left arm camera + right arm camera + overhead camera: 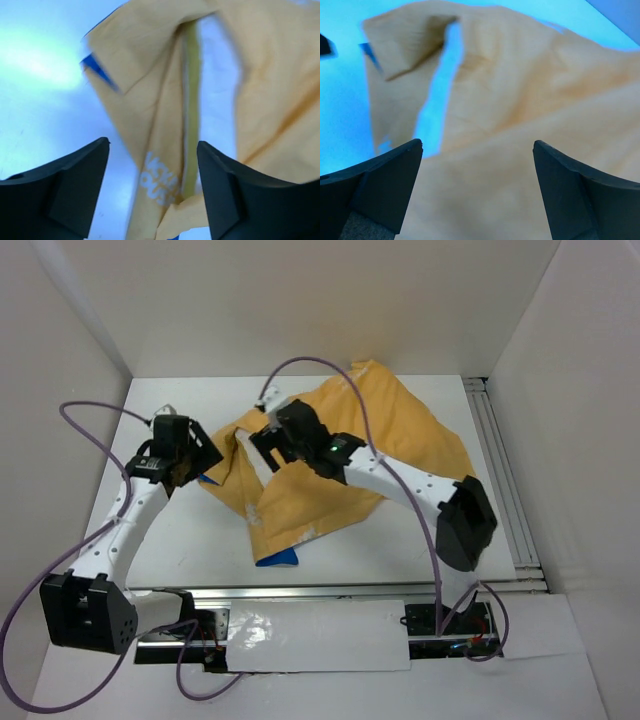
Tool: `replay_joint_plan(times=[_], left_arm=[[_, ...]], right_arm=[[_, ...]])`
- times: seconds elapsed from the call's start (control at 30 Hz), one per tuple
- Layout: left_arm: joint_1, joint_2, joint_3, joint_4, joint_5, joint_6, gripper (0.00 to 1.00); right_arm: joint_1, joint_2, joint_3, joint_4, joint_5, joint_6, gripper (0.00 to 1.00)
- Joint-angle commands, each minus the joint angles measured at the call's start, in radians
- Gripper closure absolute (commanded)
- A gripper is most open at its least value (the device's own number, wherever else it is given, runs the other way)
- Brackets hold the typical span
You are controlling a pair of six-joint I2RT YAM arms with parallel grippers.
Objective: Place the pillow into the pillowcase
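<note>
The left gripper [152, 145] was wide open and held nothing. The pillowcase [150, 100] lay just in front of its fingers, orange-yellow side up, not touched. The right gripper [477, 145] was wide open too, with nothing in it, and the same cloth spread out in front of it and below it.

From above, the pillowcase [380, 455] lay crumpled on the table [180, 540]. Most of it reached away behind the right gripper [268, 445], and one folded flap sat between that hand and the left gripper [190, 472]. A small blue bit poked out at the near edge, closer to the arm bases than either hand.

Straight ahead of the left fingers there was a long gap in the folds. A pale strip with a thin yellow edge showed in it. That was likely the bare table top between the folds, but the picture was too blurry to be sure.

So the pillow did not seem to be in yet, and no big white cushion lay out beside the case. What looked left to do was putting the pillow into the case.
</note>
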Motion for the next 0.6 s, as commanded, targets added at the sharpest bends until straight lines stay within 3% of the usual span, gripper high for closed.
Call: replay_joint_plan(times=[0.0,0.1,0.17,0.3,0.4,0.47,0.5,0.53,0.57], left_arm=[[0.036,-0.023,-0.116,-0.097,-0.027,-0.065,0.20],[0.065,-0.065,-0.162,-0.088,0.007,-0.061,0.24],[0.076,-0.085,-0.173,-0.078,0.016,-0.061,0.24],[0.097,-0.085,-0.193,-0.060,0.038,-0.047,0.24],[0.118,-0.073,-0.203,-0.060,0.049,-0.047,0.24],[0.118,-0.062,-0.213,-0.049,0.061,-0.047,0.24],[0.118,-0.053,-0.213,-0.049,0.075,-0.038,0.24],[0.128,-0.053,-0.213,-0.040,0.075,-0.038,0.24],[0.128,-0.044,-0.213,-0.040,0.085,-0.038,0.26]], right_arm=[[0.076,0.135,0.158,-0.104,-0.038,-0.155,0.02],[0.097,0.288,0.306,-0.138,-0.016,-0.181,0.00],[0.097,0.426,0.402,-0.188,0.102,-0.169,0.00],[0.085,0.618,0.633,-0.316,0.191,-0.126,0.00],[0.075,0.696,0.649,-0.348,0.244,-0.117,0.00],[0.075,0.710,0.626,-0.348,0.244,-0.117,0.19],[0.066,0.719,0.626,-0.348,0.221,-0.091,0.35],[0.054,0.719,0.626,-0.348,0.221,-0.061,0.72],[0.054,0.692,0.614,-0.327,0.250,-0.019,1.00]])
